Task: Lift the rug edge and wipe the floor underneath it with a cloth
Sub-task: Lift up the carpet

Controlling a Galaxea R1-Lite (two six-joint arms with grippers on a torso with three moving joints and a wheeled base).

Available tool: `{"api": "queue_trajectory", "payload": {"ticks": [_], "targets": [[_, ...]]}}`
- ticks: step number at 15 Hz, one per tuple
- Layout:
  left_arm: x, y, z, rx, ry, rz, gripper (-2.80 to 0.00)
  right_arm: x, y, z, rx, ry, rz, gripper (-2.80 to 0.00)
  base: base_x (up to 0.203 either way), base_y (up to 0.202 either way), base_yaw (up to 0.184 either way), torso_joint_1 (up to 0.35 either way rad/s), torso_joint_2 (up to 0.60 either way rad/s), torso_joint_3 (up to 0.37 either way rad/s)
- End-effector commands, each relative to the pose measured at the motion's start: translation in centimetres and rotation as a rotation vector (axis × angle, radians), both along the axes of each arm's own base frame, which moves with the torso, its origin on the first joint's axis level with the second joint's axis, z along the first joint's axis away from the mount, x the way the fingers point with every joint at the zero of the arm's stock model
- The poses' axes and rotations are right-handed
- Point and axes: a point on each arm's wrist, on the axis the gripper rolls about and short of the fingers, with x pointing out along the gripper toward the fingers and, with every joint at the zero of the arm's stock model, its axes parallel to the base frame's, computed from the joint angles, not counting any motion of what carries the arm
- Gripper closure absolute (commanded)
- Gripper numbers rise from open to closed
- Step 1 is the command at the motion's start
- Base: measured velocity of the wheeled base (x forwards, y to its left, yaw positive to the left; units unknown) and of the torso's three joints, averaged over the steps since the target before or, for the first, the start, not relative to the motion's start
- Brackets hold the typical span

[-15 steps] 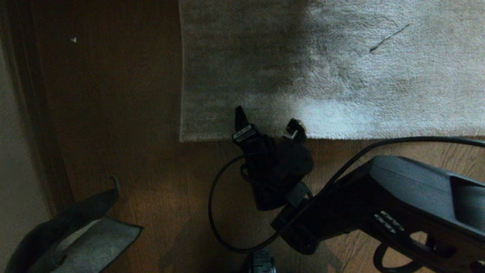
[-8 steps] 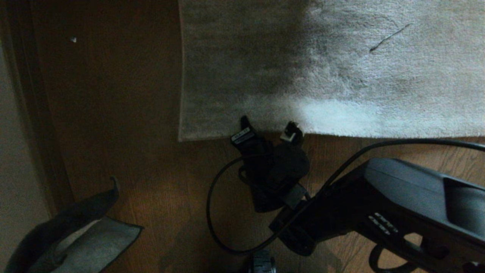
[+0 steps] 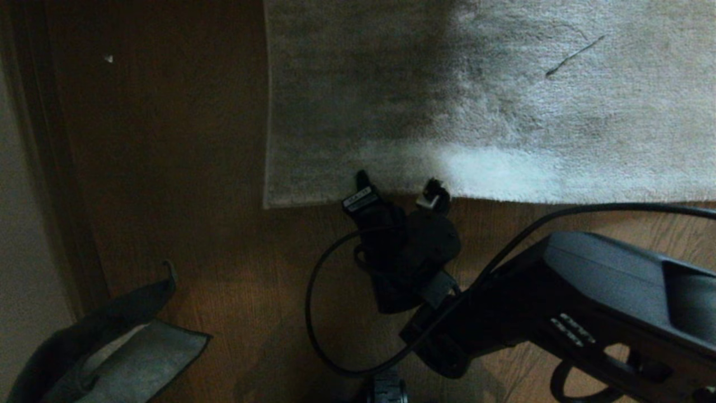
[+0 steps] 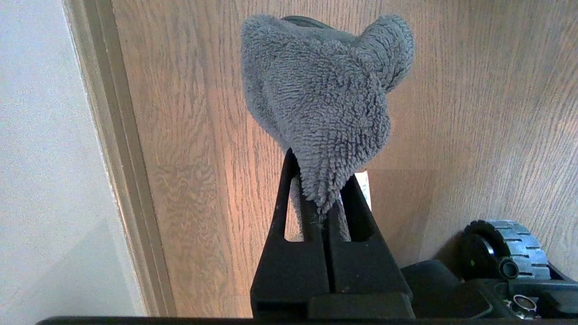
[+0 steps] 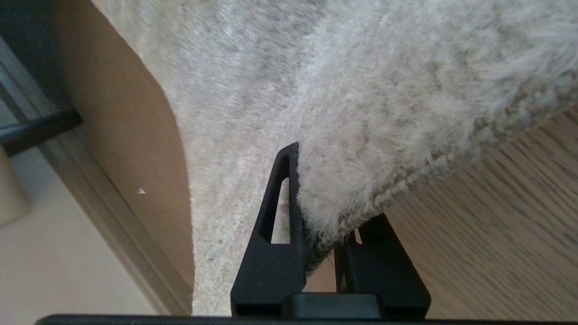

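Since a second ago the right gripper's jaws have closed on the rug edge [image 5: 361, 212], near the rug's left corner. The cloth [image 4: 323, 104] is pinched in the closed left gripper [image 4: 323, 212] (high at the robot's left, above the floor [image 3: 251, 280]). The step in hand is judged the grasp; next, a lift is called for so the boards are bared for wiping

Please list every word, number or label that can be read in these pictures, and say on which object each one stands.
No text can be read.
White label on a finger of the right end effector: print too small and blurred.
White tag behind the cloth in the left end effector: no readable print.
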Motion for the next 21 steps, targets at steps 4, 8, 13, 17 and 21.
{"api": "queue_trajectory", "payload": {"ticks": [4, 8, 13, 17, 21], "targets": [[0.0, 0.0, 0.0, 0.0, 0.0, 0.001, 0.0, 0.0, -2.6, 3.2, 0.13, -0.047, -0.018, 0.0, 0.0, 0.0, 0.0, 0.0, 0.0, 0.0], [0.0, 0.0, 0.0, 0.0, -0.001, 0.001, 0.0, 0.7, -5.9, 4.9, 0.203, -0.048, -0.054, 0.0, 0.0, 0.0, 0.0, 0.0, 0.0, 0.0], [0.0, 0.0, 0.0, 0.0, -0.001, 0.001, 0.0, 0.4, -10.7, 7.4, 0.279, -0.065, -0.106, 0.0, 0.0, 0.0, 0.0, 0.0, 0.0, 0.0], [0.0, 0.0, 0.0, 0.0, -0.001, 0.001, 0.0, -0.2, -13.2, 9.4, 0.305, -0.106, -0.135, 0.0, 0.0, 0.0, 0.0, 0.0, 0.0, 0.0], [0.0, 0.0, 0.0, 0.0, 0.0, 0.001, 0.0, -0.8, -13.9, 10.9, 0.289, -0.159, -0.076, 0.0, 0.0, 0.0, 0.0, 0.0, 0.0, 0.0]]}}
